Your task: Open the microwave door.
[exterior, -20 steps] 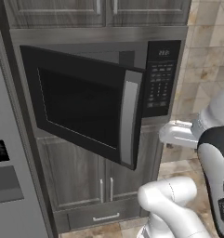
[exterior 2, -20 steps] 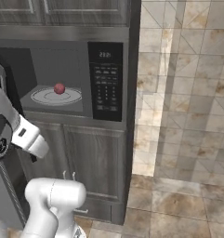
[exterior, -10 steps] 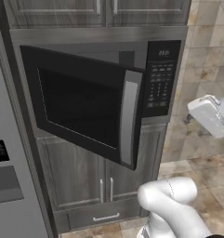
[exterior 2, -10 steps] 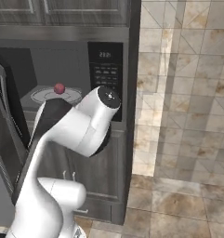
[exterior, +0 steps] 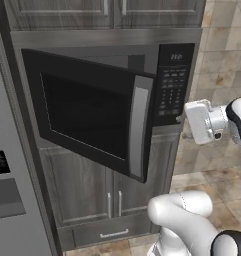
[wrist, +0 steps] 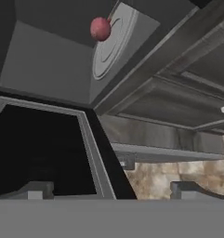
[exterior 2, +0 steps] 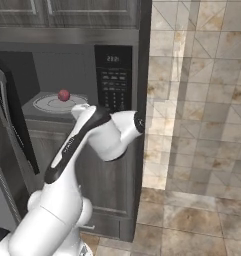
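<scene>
I see the microwave door (exterior: 87,117) swung well out from the cabinet, hinged on its left edge, with the tall silver bar handle (exterior: 137,131) on its free right edge. From the right base view the door (exterior 2: 12,125) shows edge-on at the far left, and the cavity stands exposed behind it. Inside, a small red ball (exterior 2: 64,95) sits on the round turntable plate (exterior 2: 44,104). The black keypad panel (exterior: 172,82) stays fixed to the right of the opening, its display lit at the top.

My arm's white wrist block (exterior: 204,121) hangs to the right of the keypad, apart from the door and its handle. In the hand view, the pincer (wrist: 111,189) looks up at the cavity: the red ball (wrist: 100,29) and plate (wrist: 114,39) sit near the top, the door's inner frame (wrist: 41,148) fills the lower left. The two fingertips (wrist: 36,189) stand well apart with nothing between them, so I read the pincer as spread. Grey wood-grain cabinet doors (exterior: 99,187) sit below the microwave.
</scene>
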